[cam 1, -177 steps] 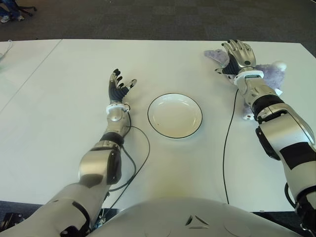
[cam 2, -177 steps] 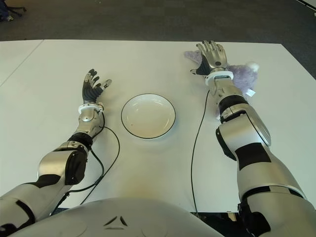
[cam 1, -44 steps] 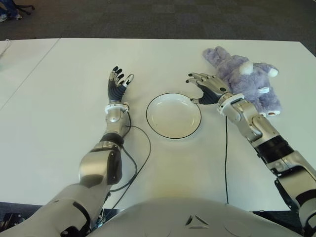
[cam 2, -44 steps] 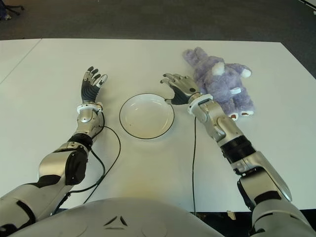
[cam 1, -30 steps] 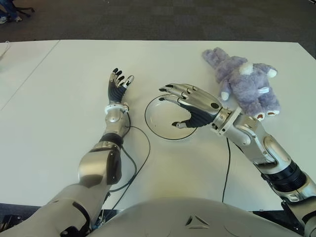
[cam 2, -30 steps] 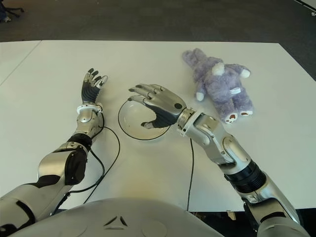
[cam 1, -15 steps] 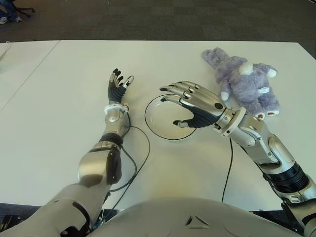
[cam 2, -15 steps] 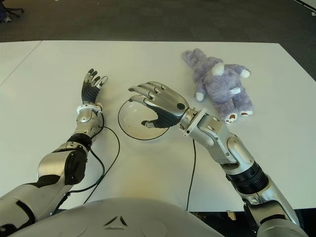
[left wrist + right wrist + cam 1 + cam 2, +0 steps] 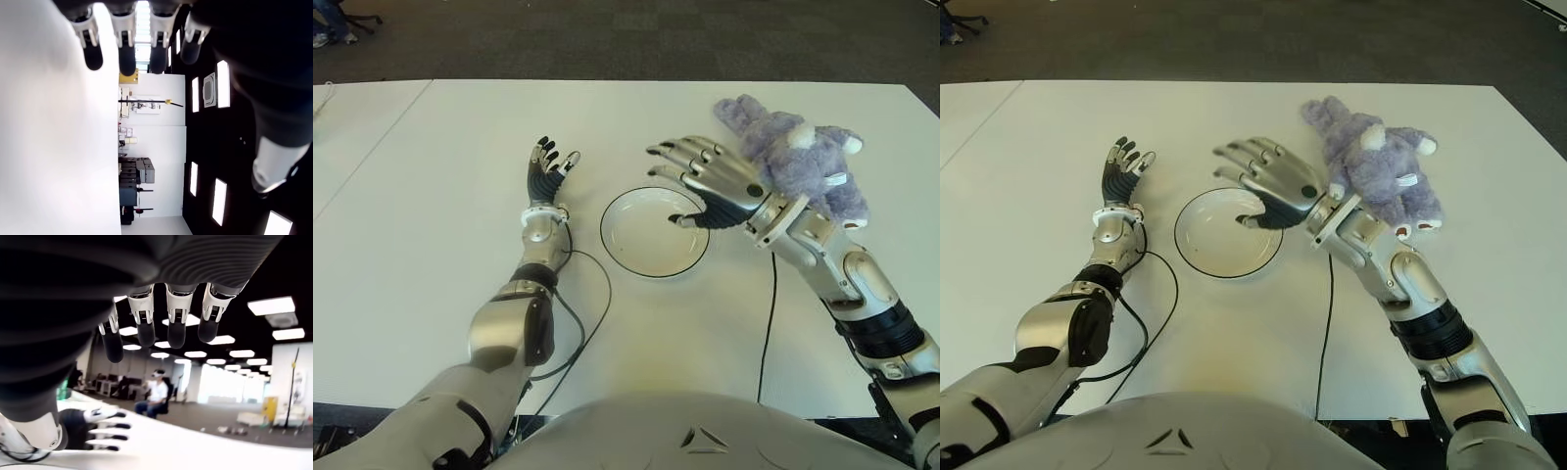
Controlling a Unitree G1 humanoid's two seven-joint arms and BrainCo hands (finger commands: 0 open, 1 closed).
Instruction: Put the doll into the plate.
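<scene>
White tabletop (image 9: 421,245) carries everything here. Nearest the robot, toward the middle of the table, sits the plate (image 9: 655,231), round and white with a thin dark rim, with nothing in it. The right hand (image 9: 710,183) hovers above the plate's right rim, fingers spread wide and holding nothing; its wrist view shows the same splayed fingers with no fur between them. To the plate's left, the left hand (image 9: 548,174) shows palm-sideways and relaxed, idle. Farther back, toward the far right edge, the purple doll (image 9: 798,157) lies on the table, just behind the right forearm and apart from the plate.

The step in hand looks like the reach for the doll. To do it well, the right hand should swing back over the doll's body, not a limb, come down palm-first and wrap the fingers deep into the soft torso, since plush will compress and slip from a shallow pinch. Lifting clear before crossing to the plate should avoid nudging the rim.
</scene>
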